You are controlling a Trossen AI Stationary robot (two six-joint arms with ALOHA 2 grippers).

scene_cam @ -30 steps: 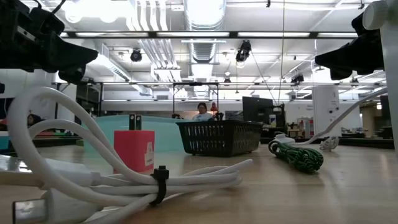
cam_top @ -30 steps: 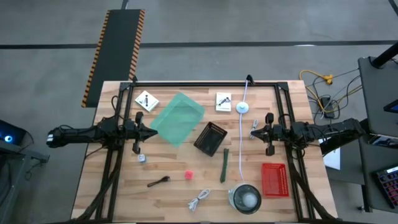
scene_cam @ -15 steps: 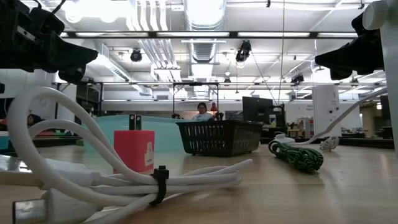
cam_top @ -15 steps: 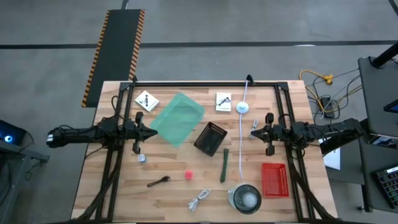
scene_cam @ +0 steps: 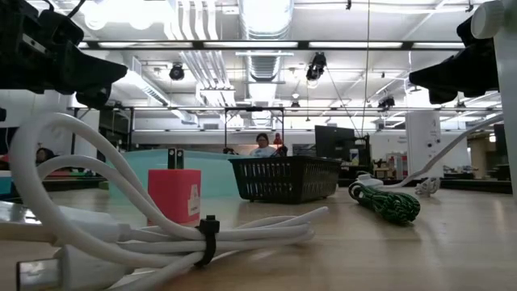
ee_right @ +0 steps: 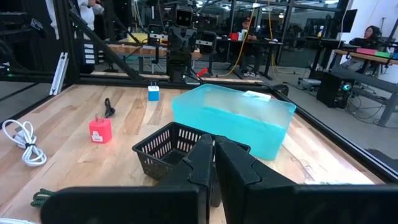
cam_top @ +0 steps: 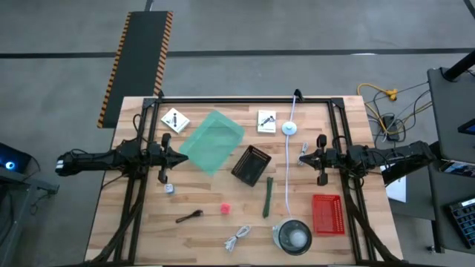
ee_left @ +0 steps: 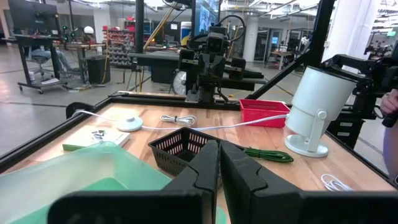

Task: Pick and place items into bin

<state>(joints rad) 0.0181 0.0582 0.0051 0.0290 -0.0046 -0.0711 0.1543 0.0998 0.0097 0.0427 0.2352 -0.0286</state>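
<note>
While both grippers stay pinched empty, a translucent green bin (cam_top: 211,141) lies tilted.

no visible change, left tool (cam_top: 165,157) and right tool (cam_top: 320,159) unmoved (fingers together), items all in place

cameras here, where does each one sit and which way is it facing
High view: above the table, looking straight down; both arms show, left gripper and right gripper at mid-table.
Low view: at tabletop height, looking level across a coiled white cable; arm parts at the upper corners.
Left wrist view: looks across the table past its shut fingers toward the right arm.
Right wrist view: looks the opposite way past its shut fingers.
All four share the black basket.
</note>
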